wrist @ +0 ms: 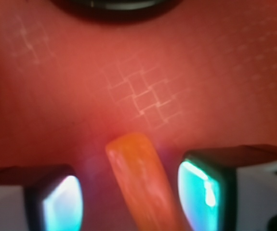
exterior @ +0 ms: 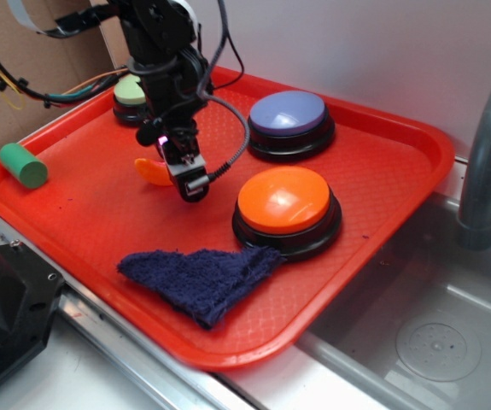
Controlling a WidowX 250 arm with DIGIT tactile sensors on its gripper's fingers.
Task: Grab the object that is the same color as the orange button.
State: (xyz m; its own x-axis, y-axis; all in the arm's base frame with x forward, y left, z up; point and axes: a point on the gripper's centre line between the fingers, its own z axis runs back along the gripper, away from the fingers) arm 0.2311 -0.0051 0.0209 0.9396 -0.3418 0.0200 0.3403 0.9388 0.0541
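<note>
As recorded from the exterior view, the red tray (exterior: 382, 145) held three push buttons: the orange button (exterior: 284, 202) right of centre, a purple-domed button (exterior: 289, 118) above it, and a green-domed button (exterior: 129, 92) at upper left, partly behind the arm. A dark blue cloth (exterior: 201, 280) lay at lower centre, touching the orange button's base. A green cylinder (exterior: 23, 165) sat on the tray's left rim. The orange crescent piece (exterior: 153, 172) lay left of centre, with the gripper (exterior: 187, 173) lowered right at it.

Where the wrist view took over, the crescent (wrist: 140, 185) ran up from the bottom edge at lower centre, between the two fingers (wrist: 203, 185). The jaws stood apart with a gap on either side of the piece, holding nothing yet. A button's dark base showed at the top edge.

Judgement: the step in hand was the close. The piece sat nearer the right finger, so a slow, even squeeze low against the tray should avoid nudging the smooth plastic sideways or popping it out.
</note>
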